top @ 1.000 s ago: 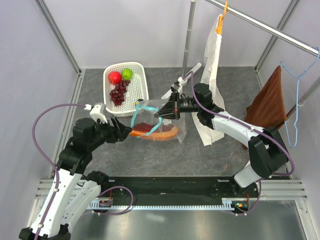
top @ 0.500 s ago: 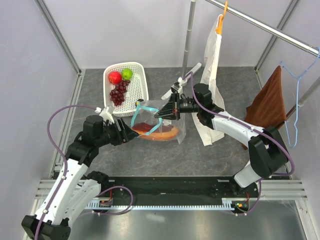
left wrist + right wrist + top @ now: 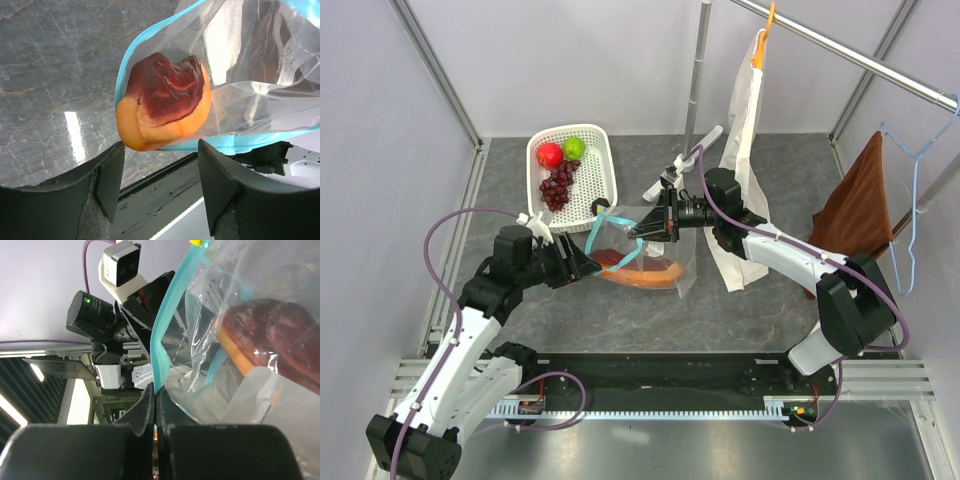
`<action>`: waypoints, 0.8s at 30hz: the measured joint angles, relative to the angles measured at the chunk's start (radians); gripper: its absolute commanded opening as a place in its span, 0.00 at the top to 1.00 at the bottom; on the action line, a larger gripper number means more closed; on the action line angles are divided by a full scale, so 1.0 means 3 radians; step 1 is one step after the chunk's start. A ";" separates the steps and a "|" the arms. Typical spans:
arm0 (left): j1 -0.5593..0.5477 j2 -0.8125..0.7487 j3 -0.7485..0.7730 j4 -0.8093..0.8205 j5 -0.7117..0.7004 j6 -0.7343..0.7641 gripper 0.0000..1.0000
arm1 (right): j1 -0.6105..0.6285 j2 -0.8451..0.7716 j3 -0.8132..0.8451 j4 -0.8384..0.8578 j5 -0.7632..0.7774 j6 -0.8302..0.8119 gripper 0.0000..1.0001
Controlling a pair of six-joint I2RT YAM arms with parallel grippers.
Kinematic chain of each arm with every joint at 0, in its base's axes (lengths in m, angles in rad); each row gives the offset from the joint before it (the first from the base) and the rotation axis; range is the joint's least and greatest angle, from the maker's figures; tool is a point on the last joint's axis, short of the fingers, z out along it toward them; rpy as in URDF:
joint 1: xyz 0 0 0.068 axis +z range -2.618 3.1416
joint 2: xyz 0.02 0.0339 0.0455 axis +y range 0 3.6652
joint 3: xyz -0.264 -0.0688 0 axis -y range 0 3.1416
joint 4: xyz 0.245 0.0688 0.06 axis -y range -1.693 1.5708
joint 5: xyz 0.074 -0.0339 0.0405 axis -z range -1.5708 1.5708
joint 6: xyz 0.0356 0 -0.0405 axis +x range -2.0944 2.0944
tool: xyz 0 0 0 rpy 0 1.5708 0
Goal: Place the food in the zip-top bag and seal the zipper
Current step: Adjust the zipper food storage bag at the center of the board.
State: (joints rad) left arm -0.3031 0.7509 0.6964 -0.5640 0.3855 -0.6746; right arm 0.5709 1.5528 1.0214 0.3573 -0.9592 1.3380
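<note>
Left gripper [image 3: 161,150]: jaws spread wide, nothing gripped; its two dark fingers [image 3: 107,182] frame the bag mouth from below in the left wrist view, and no contact with bag or fruit can be made out

Papaya slice [image 3: 162,107]: orange rind, maroon face; lies in the mouth of the zip-top bag [image 3: 255,60], just beyond the left fingertips, orange end at the rim, the rest under clear plastic

Zipper [image 3: 121,87]: teal strip, unsealed, looping open around the papaya slice

Label [image 3: 290,65]: small, white, on the bag wall; print too small to read

Right gripper [image 3: 155,397]: jaws pressed together on the upper lip of the zipper, holding that edge raised above the table [image 3: 720,300]

Placement, top view: bag at the middle of the grey table, between the two grippers, left gripper at its near-left, right gripper at its far side

Basket [image 3: 605,165]: white, perforated, behind and left of the bag; contains red apple [image 3: 550,154], green round fruit [image 3: 574,147] and grape bunch [image 3: 557,185]

White cloth [image 3: 745,150]: long, hanging at the rear right

Brown cloth [image 3: 855,215]: hanging far right, beside a blue hanger [image 3: 912,200]
</note>
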 measured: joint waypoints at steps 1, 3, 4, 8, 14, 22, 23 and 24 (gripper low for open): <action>0.0000 0.0005 -0.0011 0.0003 0.0000 -0.0019 0.41 | 0.0003 0.0000 0.0000 0.0000 0.0000 0.0000 1.00; 0.0000 0.0011 -0.0020 0.0015 0.0006 -0.0048 0.44 | 0.0005 0.0000 0.0000 -0.0001 0.0000 -0.0001 1.00; 0.0000 0.0013 -0.0023 0.0033 0.0017 -0.0058 0.44 | 0.0005 0.0000 0.0000 -0.0005 0.0000 -0.0003 1.00; 0.0001 0.0009 -0.0027 0.0092 0.0033 -0.0064 0.51 | 0.0005 0.0000 0.0000 -0.0017 0.0000 -0.0011 1.00; 0.0003 0.0010 -0.0027 0.0134 0.0072 -0.0041 0.80 | 0.0072 0.0000 0.0001 -0.0118 0.0029 -0.0121 1.00; 0.0000 0.0103 0.0153 0.0042 0.0385 0.0402 0.82 | 0.0158 0.0000 0.0195 -0.0809 0.0191 -0.0786 1.00; -0.0001 0.0102 0.0173 0.0032 0.0408 0.0456 0.75 | 0.0158 0.0000 0.0215 -0.0862 0.0219 -0.0851 1.00; -0.0005 0.0099 0.0200 0.0009 0.0423 0.0512 0.65 | 0.0158 -0.0001 0.0229 -0.0905 0.0237 -0.0903 1.00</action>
State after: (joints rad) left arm -0.3046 0.7807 0.7563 -0.5613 0.5125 -0.5209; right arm 0.6182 1.5524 1.0901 0.0856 -0.8883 1.0672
